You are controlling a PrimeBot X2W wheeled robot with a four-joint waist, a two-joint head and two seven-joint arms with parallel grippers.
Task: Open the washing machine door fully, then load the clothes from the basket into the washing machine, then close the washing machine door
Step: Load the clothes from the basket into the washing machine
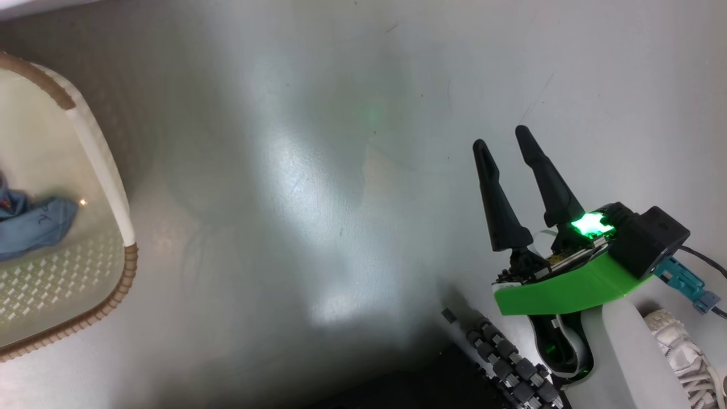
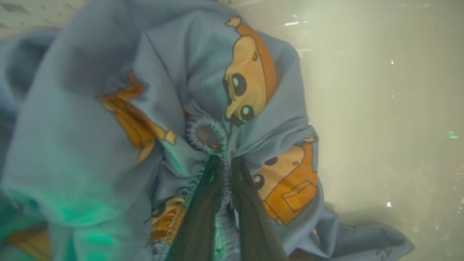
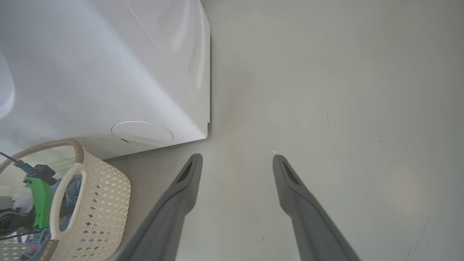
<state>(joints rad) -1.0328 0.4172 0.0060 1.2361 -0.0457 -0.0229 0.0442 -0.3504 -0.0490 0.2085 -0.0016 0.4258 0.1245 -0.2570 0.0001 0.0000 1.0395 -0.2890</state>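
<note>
The cream perforated basket (image 1: 108, 170) stands at the left edge of the head view, with the light blue clothes (image 1: 34, 224) lying in it. In the left wrist view my left gripper (image 2: 226, 161) is shut on a bunched fold of the bear-printed clothes (image 2: 108, 127) inside the basket. My right gripper (image 1: 501, 138) hovers open over the floor at the lower right, holding nothing. The right wrist view shows its open fingers (image 3: 237, 157) above bare floor, the white washing machine (image 3: 90, 72) at the upper left and the basket (image 3: 105, 203) at the lower left. The washing machine door is out of view.
A white knitted shoe (image 1: 681, 352) lies by my right forearm at the lower right. My left arm's green wrist mount (image 3: 40, 195) reaches down into the basket. Glossy grey floor (image 1: 341, 199) stretches between the basket and my right gripper.
</note>
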